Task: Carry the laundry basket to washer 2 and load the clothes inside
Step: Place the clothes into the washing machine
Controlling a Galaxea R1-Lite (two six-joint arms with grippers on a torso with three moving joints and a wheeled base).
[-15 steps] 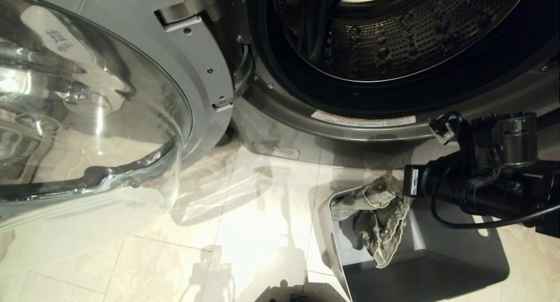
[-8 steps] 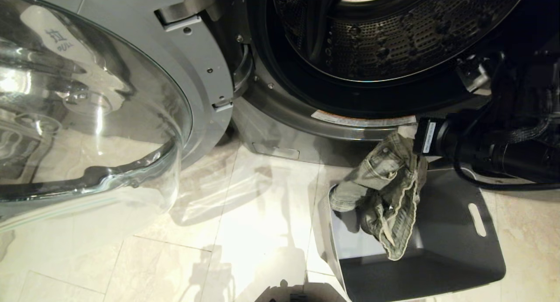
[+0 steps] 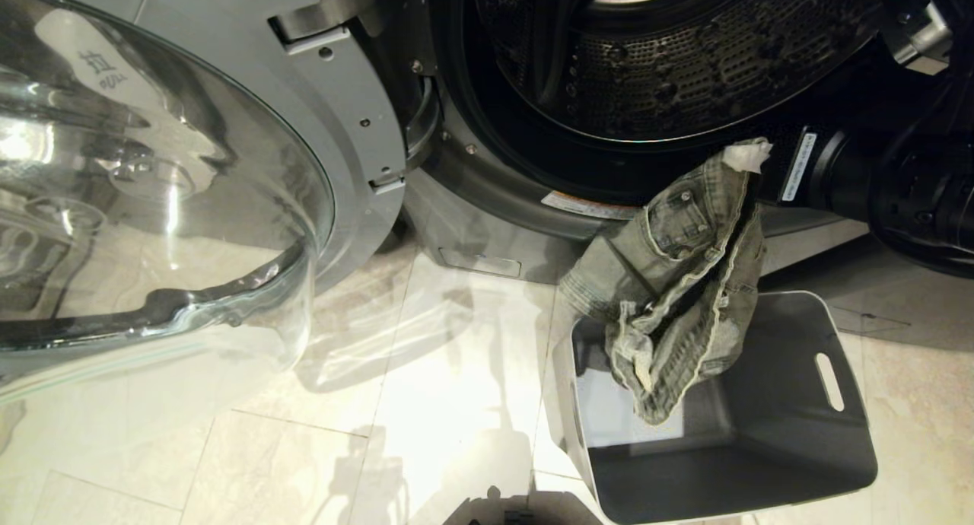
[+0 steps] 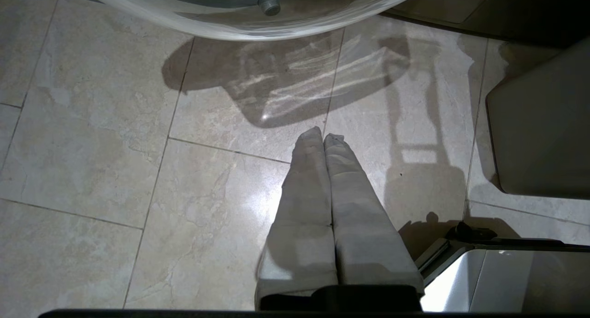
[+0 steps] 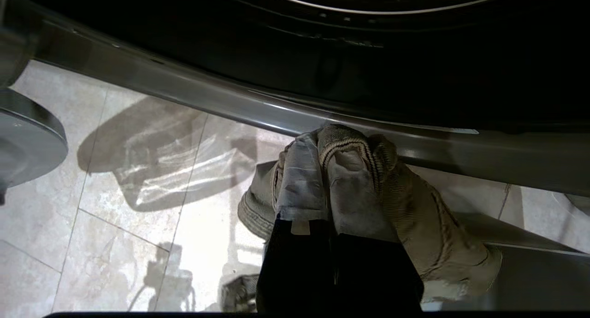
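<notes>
Dangling limp from the right gripper, whose jaws pinch the waistband, the clothes look soft and light, at twelve o'clock of the laundry basket; left gripper closed, empty.

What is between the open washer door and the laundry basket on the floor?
Only bare floor tiles between the door and the laundry basket, seen in the head view.

Right arm reaches in from right, tool clamped tight; left tool closed, pointing down.
</notes>
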